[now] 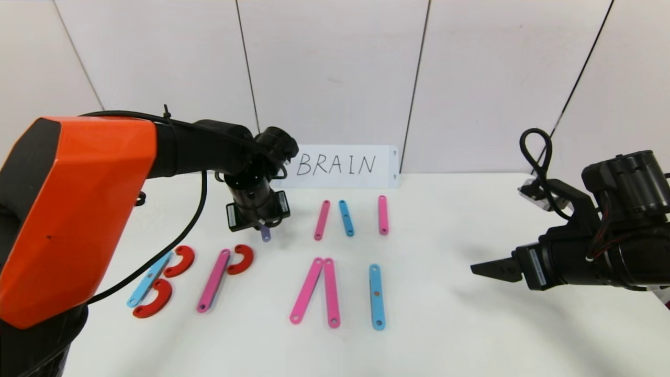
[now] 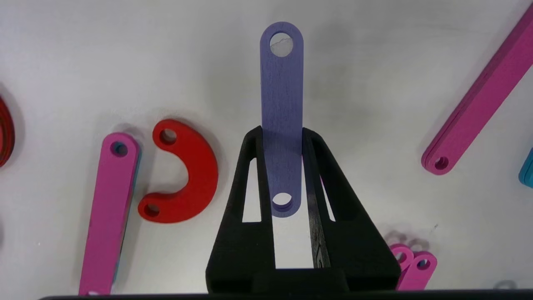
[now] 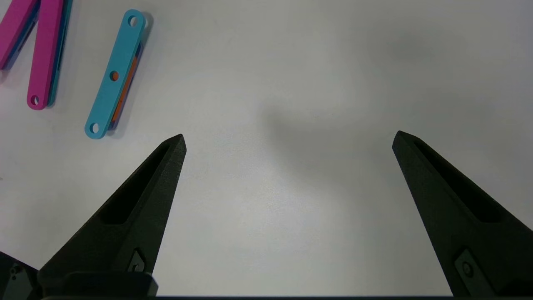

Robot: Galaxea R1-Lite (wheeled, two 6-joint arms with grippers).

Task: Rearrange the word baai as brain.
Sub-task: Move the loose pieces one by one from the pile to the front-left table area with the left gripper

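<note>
Purple strip (image 2: 281,108) in left pincer (image 2: 282,137), red curve (image 2: 189,175) beside

The white surface (image 1: 471,335) carries flat plastic pieces in two rows. In the near row, from the robot's left: a light blue strip (image 1: 149,279) touching two red curves (image 1: 180,261) (image 1: 153,299); a pink strip (image 1: 213,280) with a third red curve (image 1: 241,258) against its far end; two pink strips (image 1: 306,289) (image 1: 331,292) meeting at their far ends and spreading nearer the robot; a blue strip (image 1: 376,296) by itself. The far row has a pink strip (image 1: 322,220), a blue strip (image 1: 346,218) and a pink strip (image 1: 383,214), each apart. A white card (image 1: 343,166) lettered BRAIN stands at the far edge.
</note>
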